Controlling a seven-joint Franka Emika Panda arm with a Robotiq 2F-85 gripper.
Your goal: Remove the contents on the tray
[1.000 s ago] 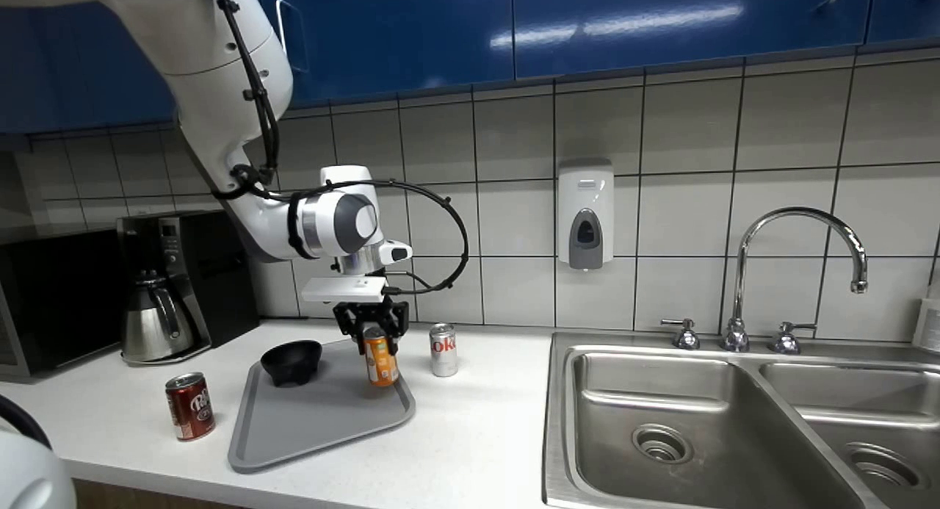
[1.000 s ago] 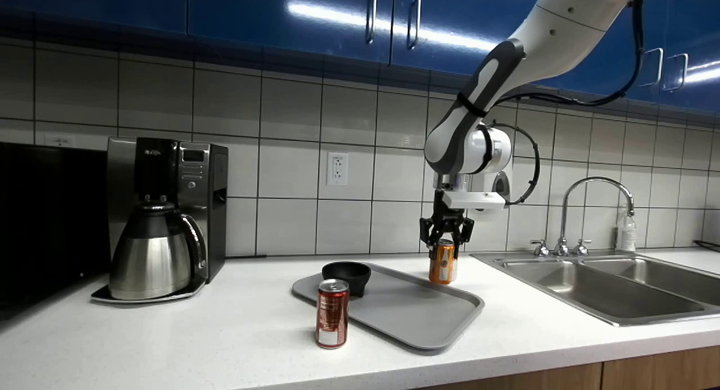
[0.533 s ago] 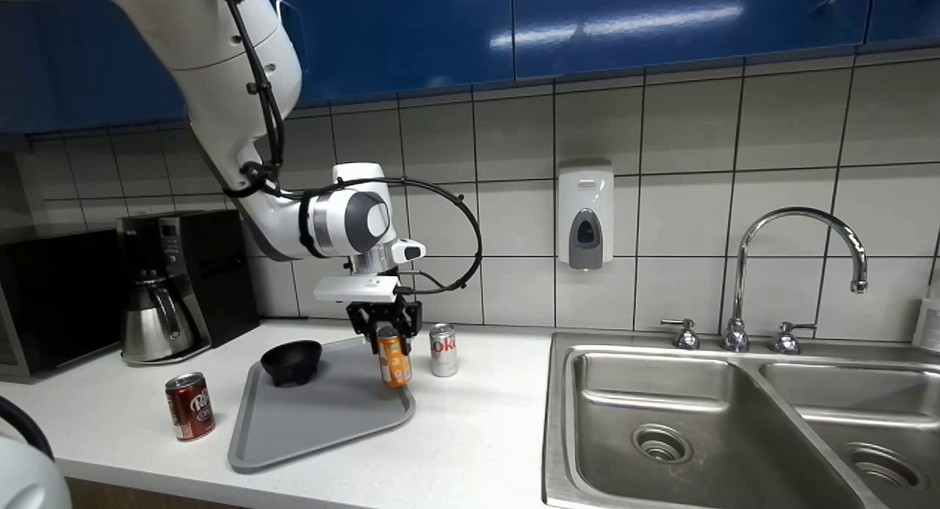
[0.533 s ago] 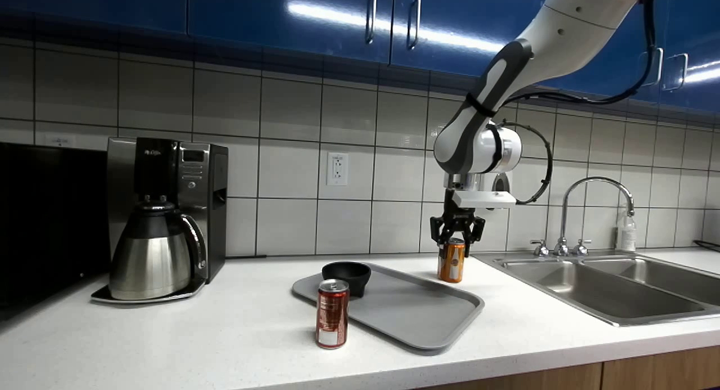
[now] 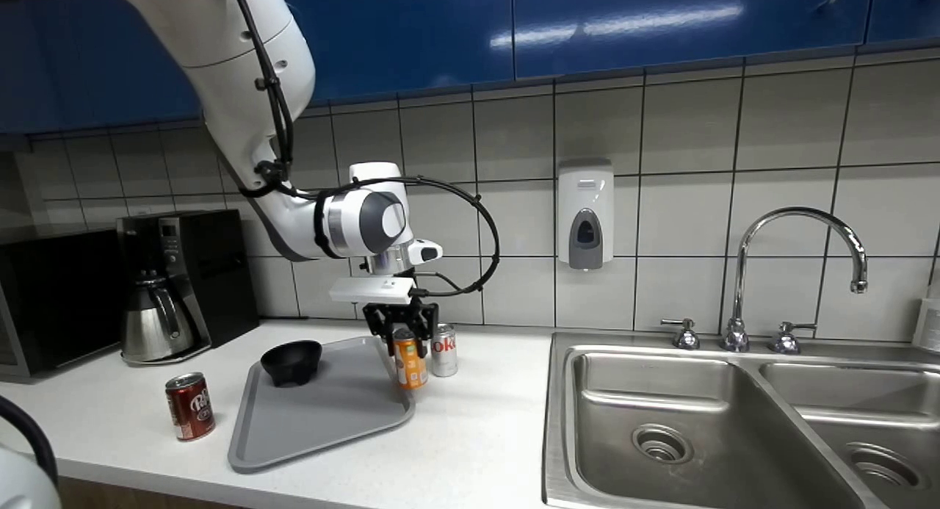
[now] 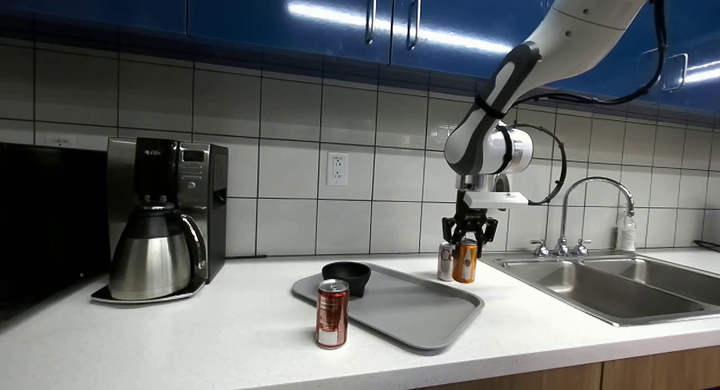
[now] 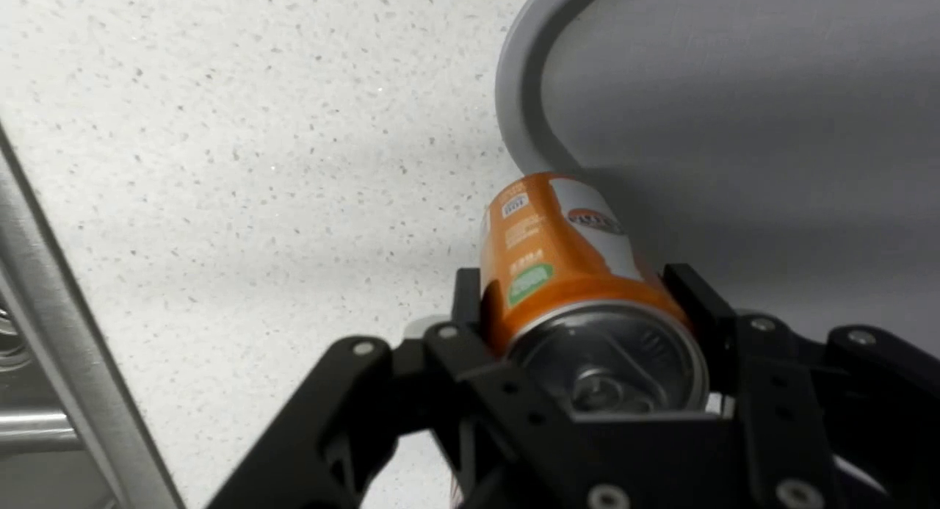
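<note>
White counter [image 5: 485,435], grey tray [image 5: 316,421], loaded gripper [image 7: 574,292].
On the tray sits a black bowl [image 5: 291,362]; clasped at the tray's edge, above or beside unclear, is the orange can [image 5: 411,368]; on the counter, the silver-white can [image 5: 446,351] stands nearby, the dark red can [image 5: 190,406] well apart.

Tray [image 5: 316,421]: smooth, matt, plastic by its look. Bowl [image 5: 292,366] on the tray: matt black. Surface [image 5: 470,450] under the tray: smooth, speckled, faint sheen. Orange can [image 7: 558,274] at the tray's edge: glossy printed metal, bare metal on top. Dark red can [image 6: 332,314] and silver-white can [image 5: 445,351], both off the tray: likewise shiny metal. Hand [image 7: 576,292], by the tray's edge: matt black, bright metal screws [image 7: 608,496]. Sink [image 5: 559,421], apart from the tray: satin steel. Cupboards [image 5: 411,31], higher than the tray: high gloss.
</note>
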